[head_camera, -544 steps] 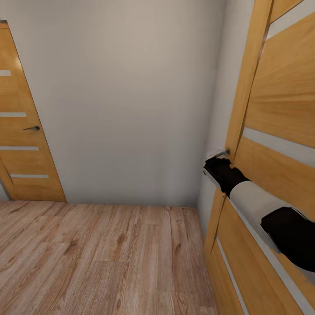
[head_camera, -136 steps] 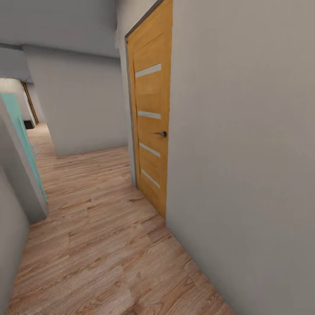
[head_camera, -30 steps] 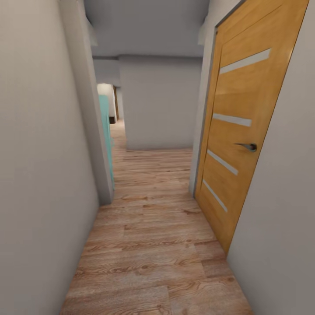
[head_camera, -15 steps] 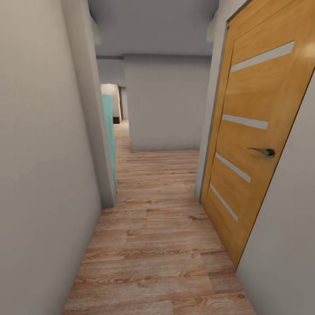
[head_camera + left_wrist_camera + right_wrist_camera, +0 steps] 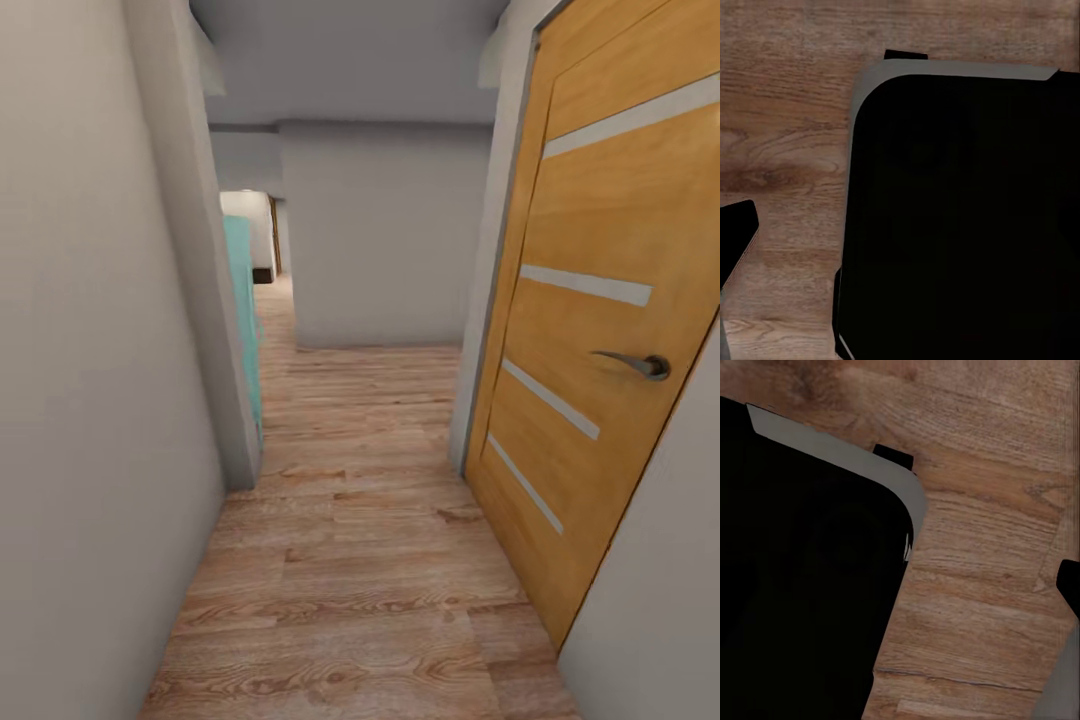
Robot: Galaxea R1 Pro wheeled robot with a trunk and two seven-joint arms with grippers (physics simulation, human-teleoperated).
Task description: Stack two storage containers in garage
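The robot faces down a narrow hallway of wood plank floor [image 5: 350, 560], a honey-coloured door [image 5: 600, 330] close on its right. No bins here. Both tools' state: cannot tell. Such bins likely handle light and stiff; grip opposite rims.

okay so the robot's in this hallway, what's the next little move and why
Probably keep rolling straight ahead down the wood floor. No orange bins show, the wooden door on the right is closed, and the corridor stays open ahead past the teal panel.
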